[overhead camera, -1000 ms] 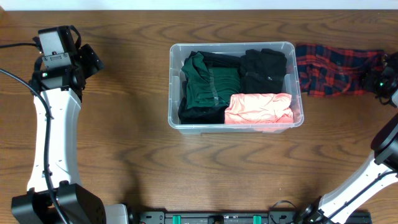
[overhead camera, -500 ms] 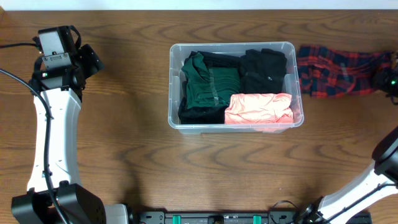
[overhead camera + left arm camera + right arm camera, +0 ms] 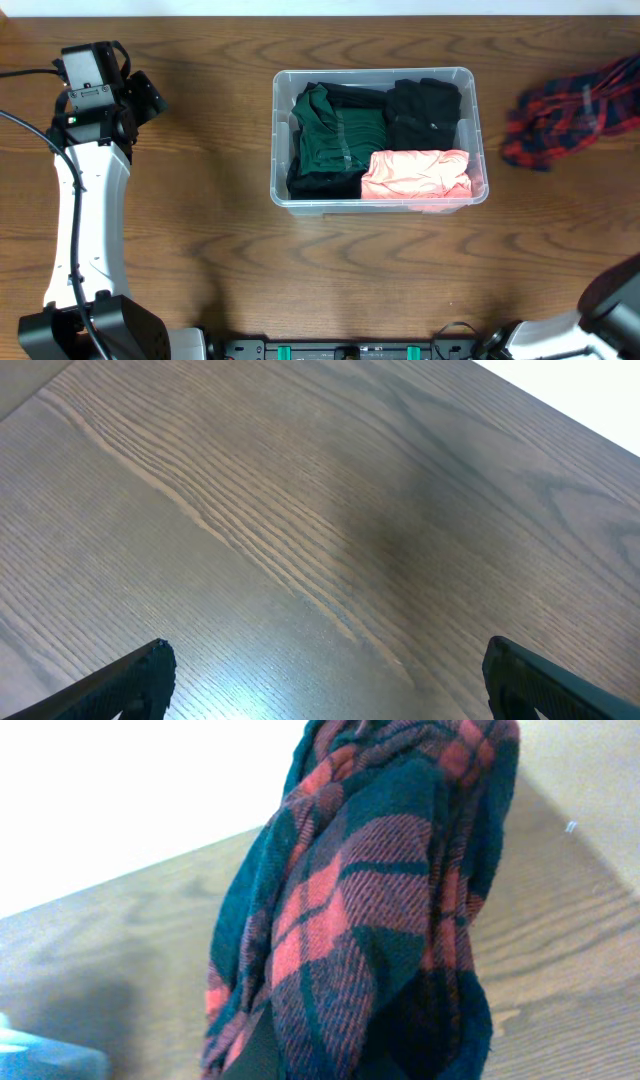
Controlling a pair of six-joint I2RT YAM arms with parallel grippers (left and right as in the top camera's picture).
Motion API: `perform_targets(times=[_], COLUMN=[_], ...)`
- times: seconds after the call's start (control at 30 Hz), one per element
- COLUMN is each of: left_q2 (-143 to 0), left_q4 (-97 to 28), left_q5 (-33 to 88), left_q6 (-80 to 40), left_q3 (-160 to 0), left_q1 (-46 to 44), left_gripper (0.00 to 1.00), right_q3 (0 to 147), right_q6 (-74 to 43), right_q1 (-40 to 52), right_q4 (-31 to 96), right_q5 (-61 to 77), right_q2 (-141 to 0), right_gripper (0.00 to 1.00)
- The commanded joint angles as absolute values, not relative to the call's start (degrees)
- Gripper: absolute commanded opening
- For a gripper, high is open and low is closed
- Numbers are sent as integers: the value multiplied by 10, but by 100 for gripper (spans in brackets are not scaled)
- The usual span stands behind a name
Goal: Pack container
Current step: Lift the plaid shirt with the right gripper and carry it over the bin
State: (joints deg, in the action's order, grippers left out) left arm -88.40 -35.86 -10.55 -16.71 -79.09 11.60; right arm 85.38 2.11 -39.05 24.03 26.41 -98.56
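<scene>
The clear plastic container (image 3: 380, 204) stands at mid-table. It holds a folded green garment (image 3: 335, 140), a black one (image 3: 425, 112) and a pink one (image 3: 415, 172). A red and dark plaid garment (image 3: 565, 115) is bunched and lifted at the right edge of the table, apart from the container. In the right wrist view it (image 3: 370, 920) hangs in front of the camera and hides my right gripper (image 3: 330, 1060), which holds it. My left gripper (image 3: 148, 98) is far left, open and empty over bare wood (image 3: 325, 680).
The wooden table (image 3: 320, 280) runs all round the container. My left arm (image 3: 85, 220) stretches along the left side. The table's back edge meets a white surface (image 3: 120, 800). A black rail (image 3: 350, 350) lies along the front edge.
The plaid garment lay spread flat right of the container. It has been pulled right and up into a bunch. My right gripper has left the overhead view. The left arm has not moved.
</scene>
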Motion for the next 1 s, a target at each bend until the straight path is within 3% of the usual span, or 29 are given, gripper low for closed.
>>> perform_targets(times=[0.0,0.27,0.53,0.97], left_q2=[-881,-881,-881,-881], left_q4=[-360,-360,-360,-360], left_q5=[-112,-112,-112,-112], left_q6=[-166,-166,-166,-166], left_q3=[-792,-792,-792,-792], left_q1=[118,118,118,118], left_gripper=[98,98,98,98], right_q3=[855,855,855,855], right_q6=[-22,-93,-161,-315], right_q1=[-379,-301,-140,94], right_q4=[248,256,236,187], right_q5=[298,350,335,207], right_q2=[-904,-779,-692,-760], right_gripper=[1,1,1,1])
